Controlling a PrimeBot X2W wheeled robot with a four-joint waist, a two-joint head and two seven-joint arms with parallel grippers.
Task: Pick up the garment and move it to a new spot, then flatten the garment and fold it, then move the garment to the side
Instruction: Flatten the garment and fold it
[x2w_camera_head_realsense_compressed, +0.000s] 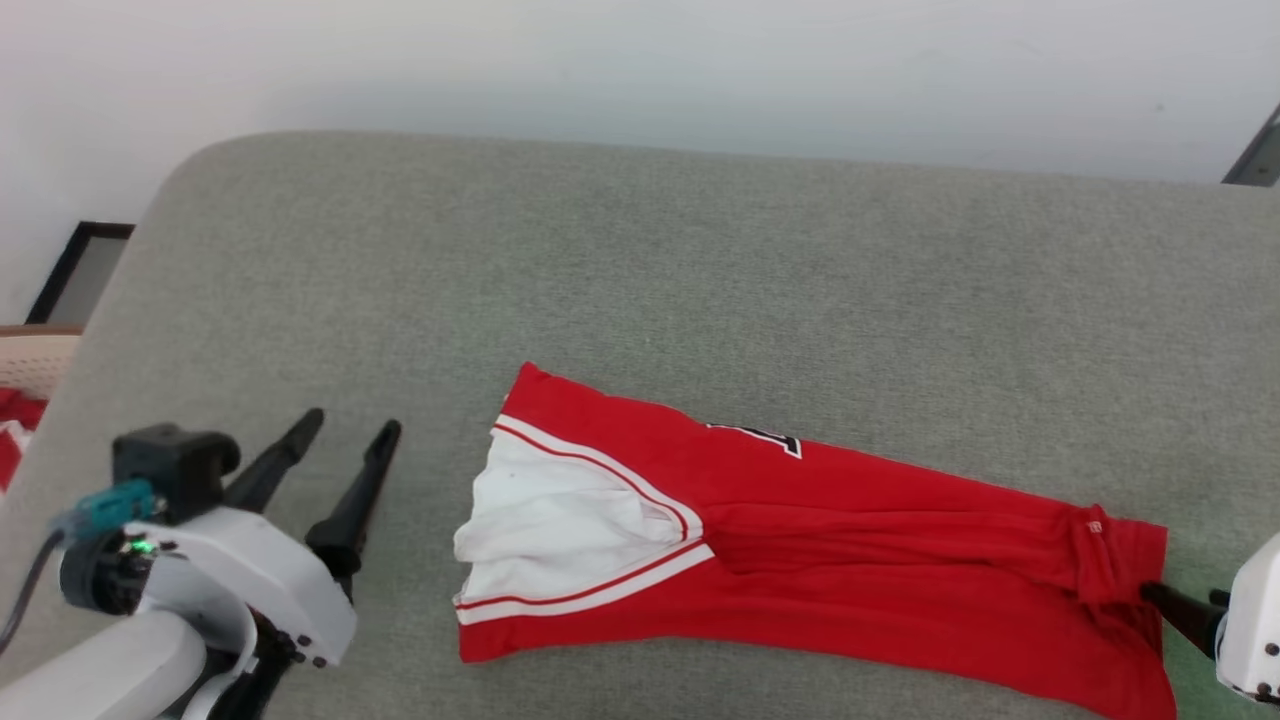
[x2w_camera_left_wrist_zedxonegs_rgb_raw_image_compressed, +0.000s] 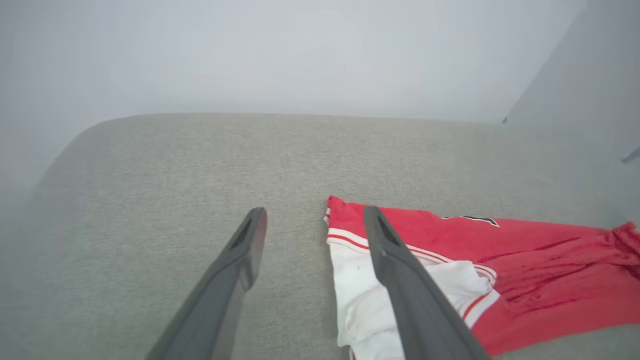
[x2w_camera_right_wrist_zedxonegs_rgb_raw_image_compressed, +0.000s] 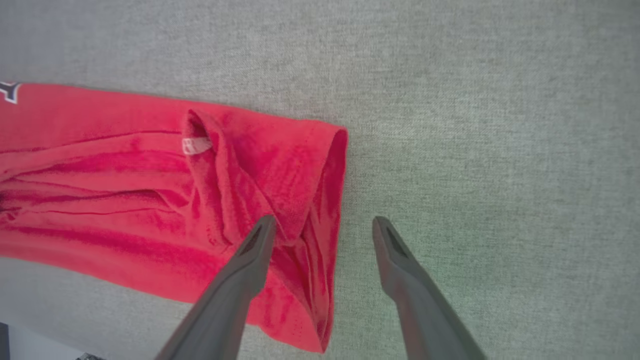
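Grey cushion (x2w_camera_head_realsense_compressed: 700, 260) in front of you, with the red shirt (x2w_camera_head_realsense_compressed: 850, 560) lying on it as a long folded strip.
You see its white sleeve near the middle and its hem out to the right. The left gripper (x2w_camera_head_realsense_compressed: 351, 422) hangs just beside the sleeve end, fingers spread and empty. The right gripper (x2w_camera_right_wrist_zedxonegs_rgb_raw_image_compressed: 324, 220) is spread too, pinching nothing: one finger over the bunched hem, the other over bare cushion. A small white tag (x2w_camera_right_wrist_zedxonegs_rgb_raw_image_compressed: 196, 145) sits near that hem.

White wrist shells (x2w_camera_head_realsense_compressed: 250, 580), long dark gripper fingers (x2w_camera_head_realsense_compressed: 355, 495), seemingly a teal plug (x2w_camera_head_realsense_compressed: 105, 505).
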